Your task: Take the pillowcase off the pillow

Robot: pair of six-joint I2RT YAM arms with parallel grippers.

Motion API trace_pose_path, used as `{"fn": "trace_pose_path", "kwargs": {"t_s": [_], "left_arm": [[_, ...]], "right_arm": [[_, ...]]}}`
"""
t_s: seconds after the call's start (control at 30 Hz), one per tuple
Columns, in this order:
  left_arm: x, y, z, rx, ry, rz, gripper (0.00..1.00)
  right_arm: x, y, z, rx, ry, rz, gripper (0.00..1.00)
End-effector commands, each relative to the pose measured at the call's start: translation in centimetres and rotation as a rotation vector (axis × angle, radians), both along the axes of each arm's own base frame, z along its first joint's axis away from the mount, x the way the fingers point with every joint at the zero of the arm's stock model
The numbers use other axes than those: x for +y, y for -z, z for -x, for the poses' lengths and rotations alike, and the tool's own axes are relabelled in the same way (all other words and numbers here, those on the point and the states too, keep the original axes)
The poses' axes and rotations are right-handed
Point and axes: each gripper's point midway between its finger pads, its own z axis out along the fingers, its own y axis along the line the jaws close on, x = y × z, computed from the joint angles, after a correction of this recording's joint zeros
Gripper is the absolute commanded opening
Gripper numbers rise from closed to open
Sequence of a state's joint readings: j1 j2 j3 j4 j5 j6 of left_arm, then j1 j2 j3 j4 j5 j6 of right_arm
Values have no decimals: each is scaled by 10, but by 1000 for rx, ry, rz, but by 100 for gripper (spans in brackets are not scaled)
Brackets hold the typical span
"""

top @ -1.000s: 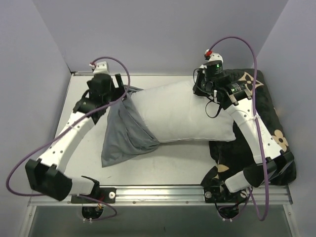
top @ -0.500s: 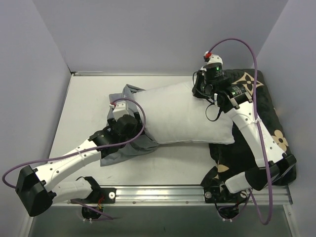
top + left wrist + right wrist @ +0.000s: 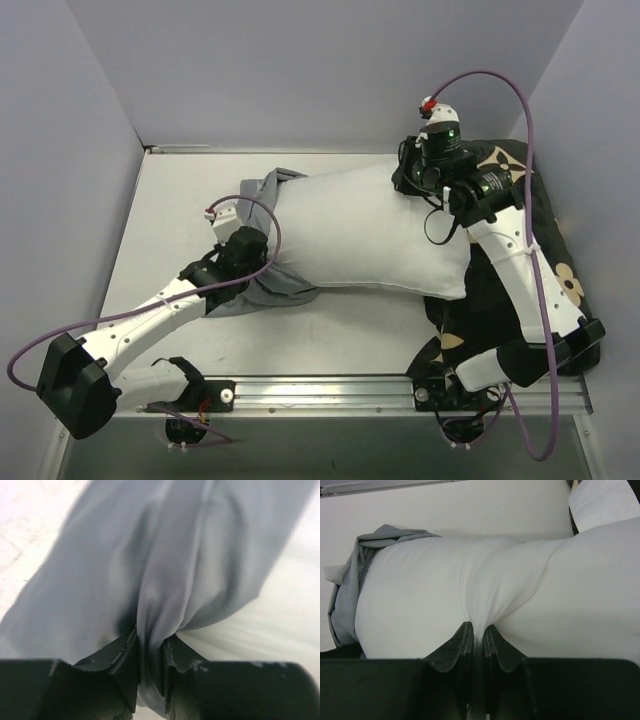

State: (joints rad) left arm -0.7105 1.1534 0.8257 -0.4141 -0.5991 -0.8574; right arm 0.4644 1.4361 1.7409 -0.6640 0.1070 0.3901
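The plump white pillow (image 3: 365, 235) lies across the middle of the table, its right end on a black cushion. The limp grey pillowcase (image 3: 262, 188) still wraps its left end and bunches below it (image 3: 285, 290). My left gripper (image 3: 250, 268) is shut on a fold of the pillowcase (image 3: 165, 570) at the pillow's lower left; grey cloth fills the gap between its fingers (image 3: 150, 655). My right gripper (image 3: 418, 188) is shut on a pinch of the pillow (image 3: 470, 590) at its far right corner, white fabric drawn between the pads (image 3: 478, 637).
A black plush cushion with tan flower motifs (image 3: 545, 255) lies under the pillow's right end and the right arm. Grey walls close in the table at the back and sides. A metal rail (image 3: 330, 390) runs along the near edge.
My left arm swung from the pillowcase's far left corner down to its lower part and closed on the cloth. The pillow's left end shifted slightly. The right gripper kept its hold.
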Motion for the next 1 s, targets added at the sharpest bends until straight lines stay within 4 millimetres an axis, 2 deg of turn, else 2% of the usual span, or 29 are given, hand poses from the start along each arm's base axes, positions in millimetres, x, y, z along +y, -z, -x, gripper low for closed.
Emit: {"fn": "trace_pose_path", "kwargs": {"t_s": [0.0,0.17,0.27,0.4,0.5,0.6,0.63,0.7,0.77,0.8,0.83,0.87,0.9,0.93,0.97], "left_arm": [[48,16,0,43,-136,-108,29],[89,21,-9,64,-269,-162,28],[104,26,-13,78,-335,-179,28],[145,47,-20,148,-474,-181,28],[161,59,-24,195,-530,-183,27],[167,61,-34,194,-553,-165,28],[166,60,-37,192,-529,-166,23],[157,57,-46,171,-487,-125,8],[145,56,-48,164,-434,-88,0],[141,54,-48,148,-419,-70,0],[137,53,-47,142,-394,-69,0],[134,53,-48,131,-377,-63,0],[131,51,-45,126,-359,-51,0],[131,52,-43,129,-350,-50,0],[131,52,-41,129,-344,-49,0]], "right_arm": [[-25,-89,-9,-243,85,-79,0],[-29,-114,-10,-287,90,-110,0],[-29,-125,-11,-301,91,-119,0],[-29,-133,-11,-314,91,-133,0],[-33,-138,-11,-321,98,-142,0],[-35,-139,-12,-321,100,-148,0],[-32,-137,-11,-313,81,-155,0],[-23,-120,-13,-264,42,-153,0],[-5,-102,-11,-223,-28,-138,0],[5,-78,-11,-173,-61,-101,0],[15,-70,-9,-171,-109,-59,0],[38,-57,0,-151,-204,-39,0],[52,-33,4,-113,-262,-8,0],[64,-24,4,-122,-322,18,13],[75,-15,7,-116,-381,28,20]]}}
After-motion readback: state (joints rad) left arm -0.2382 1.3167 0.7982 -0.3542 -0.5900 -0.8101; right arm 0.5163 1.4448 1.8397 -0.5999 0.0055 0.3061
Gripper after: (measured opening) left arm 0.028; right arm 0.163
